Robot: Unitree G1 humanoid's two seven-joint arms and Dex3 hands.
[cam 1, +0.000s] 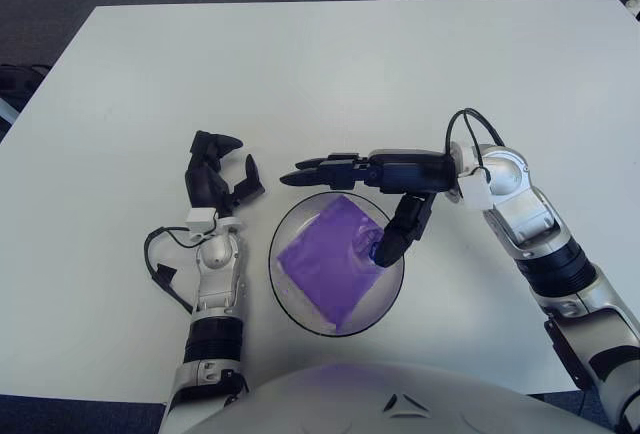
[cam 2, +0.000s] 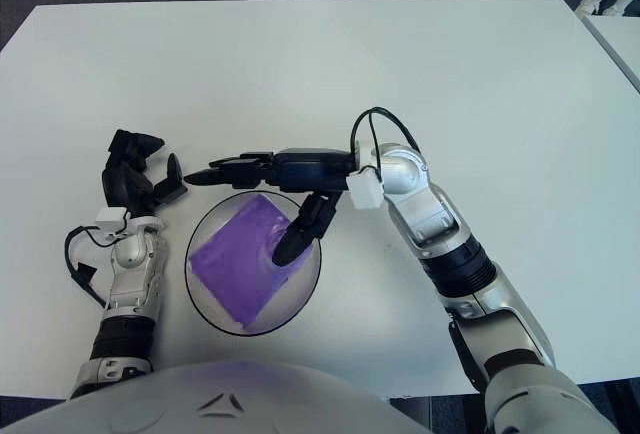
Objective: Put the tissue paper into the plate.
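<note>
Purple tissue pack (cam 1: 332,270) lies flat inside plate (cam 1: 283,289). Right hand (cam 1: 375,184) over plate's far rim, fingers spread, empty (bare table (cam 1: 330,74) beyond). Left hand (cam 1: 218,176) just left of plate, half-curled, holding nothing.

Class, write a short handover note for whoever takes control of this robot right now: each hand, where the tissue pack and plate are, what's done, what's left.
Right hand: open, fingers spread over the plate's far rim, thumb pointing down at the pack; whether it touches is unclear.
Left hand: idle, left of the plate, holding nothing.
Purple plastic-wrapped tissue pack: lying flat inside the clear round glass plate near the table's front edge.
Done: tissue is in the plate.
Left: probably only drawing the right hand clear.
</note>
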